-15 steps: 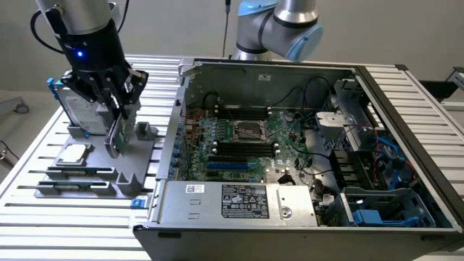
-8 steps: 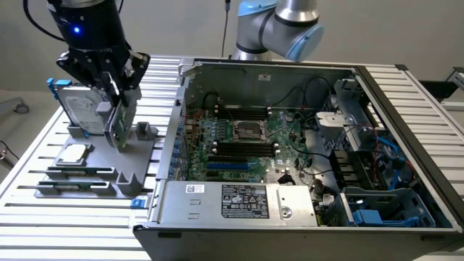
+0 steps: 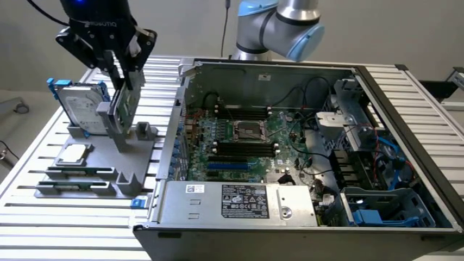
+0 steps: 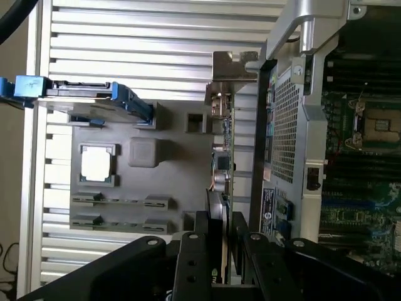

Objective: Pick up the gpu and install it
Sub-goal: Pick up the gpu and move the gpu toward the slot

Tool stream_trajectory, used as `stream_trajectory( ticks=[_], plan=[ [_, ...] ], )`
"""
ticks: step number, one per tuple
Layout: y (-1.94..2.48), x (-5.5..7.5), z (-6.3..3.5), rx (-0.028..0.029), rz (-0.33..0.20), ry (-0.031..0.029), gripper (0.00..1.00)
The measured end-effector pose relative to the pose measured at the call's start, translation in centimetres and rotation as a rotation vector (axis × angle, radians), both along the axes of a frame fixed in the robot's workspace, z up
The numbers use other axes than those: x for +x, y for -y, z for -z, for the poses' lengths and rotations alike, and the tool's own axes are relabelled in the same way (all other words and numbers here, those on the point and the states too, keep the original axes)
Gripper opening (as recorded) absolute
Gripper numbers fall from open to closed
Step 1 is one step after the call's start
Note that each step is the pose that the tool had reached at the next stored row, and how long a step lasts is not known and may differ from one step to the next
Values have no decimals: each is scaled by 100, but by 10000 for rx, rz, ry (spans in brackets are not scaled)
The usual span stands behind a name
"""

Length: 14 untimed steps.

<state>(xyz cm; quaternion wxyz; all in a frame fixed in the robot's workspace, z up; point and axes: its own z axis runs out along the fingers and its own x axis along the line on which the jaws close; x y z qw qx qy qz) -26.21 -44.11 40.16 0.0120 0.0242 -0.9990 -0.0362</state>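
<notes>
On a slatted aluminium table (image 3: 65,217) lies a grey plastic parts tray (image 3: 108,159). A silver hard drive in a blue frame (image 3: 76,106) stands on edge in it, and a small square silver processor chip (image 3: 74,154) lies flat nearby. Just beside the tray, on the exterior view's right, sits an open dark metal computer case (image 3: 261,76), its green motherboard (image 3: 239,147) showing behind a silver labelled power supply box (image 3: 232,201).

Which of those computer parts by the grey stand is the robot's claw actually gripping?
The gpu, the thin green-board card standing on edge in the gripper. The hard drive and processor chip sit untouched.
</notes>
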Motion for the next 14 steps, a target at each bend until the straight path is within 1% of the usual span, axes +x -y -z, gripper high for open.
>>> stream_trajectory(
  ticks=[3,5,7,14],
  plan=[
    [0,95,-135,43,-56,-8,26],
    [0,189,-204,57,-65,-22,26],
    [0,279,-225,55,-67,-35,26],
    [0,596,-230,56,-66,-40,26]
  ],
)
